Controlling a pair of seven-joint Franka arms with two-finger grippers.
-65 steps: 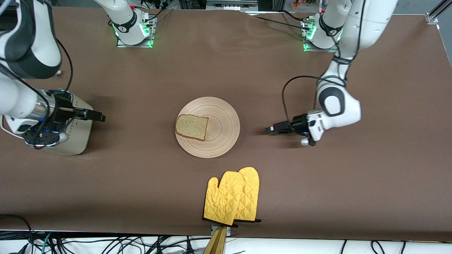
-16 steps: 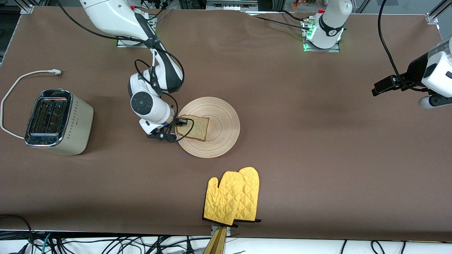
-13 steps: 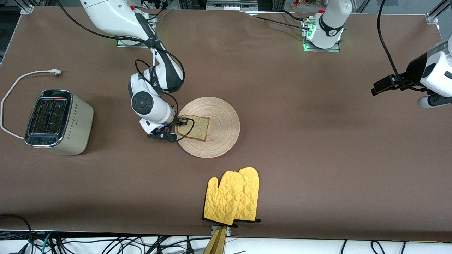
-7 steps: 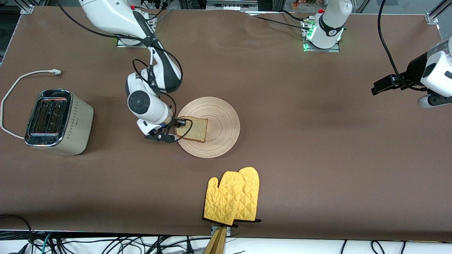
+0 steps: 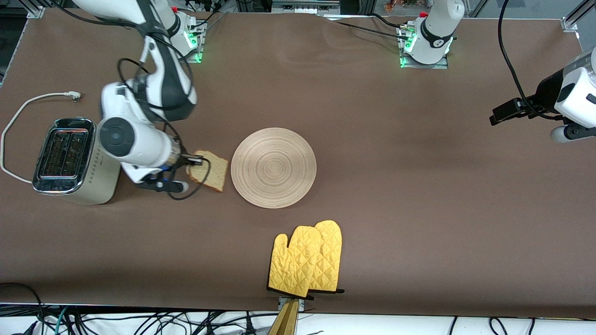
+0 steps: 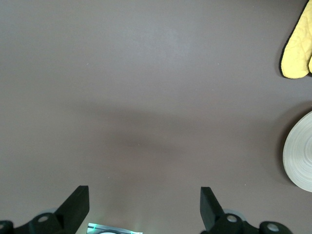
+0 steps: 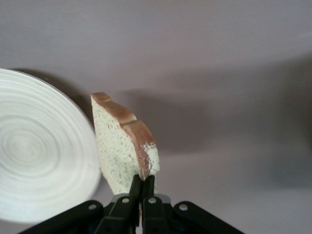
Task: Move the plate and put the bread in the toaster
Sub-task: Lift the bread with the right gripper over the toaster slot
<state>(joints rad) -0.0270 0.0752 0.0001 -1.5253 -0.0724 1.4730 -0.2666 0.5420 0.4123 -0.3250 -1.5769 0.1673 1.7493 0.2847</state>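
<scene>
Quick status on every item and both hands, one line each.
bread: off the plate, held in the air
plate: bare, flat on the table
toaster: upright, slots empty
oven mitts: flat, untouched
right hand: shut on the bread's edge
left hand: open, empty, waiting

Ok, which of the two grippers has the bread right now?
The right gripper, up over the table between the toaster and the plate, shut on the bread by one edge. The left gripper waits open and empty at its own end.
</scene>
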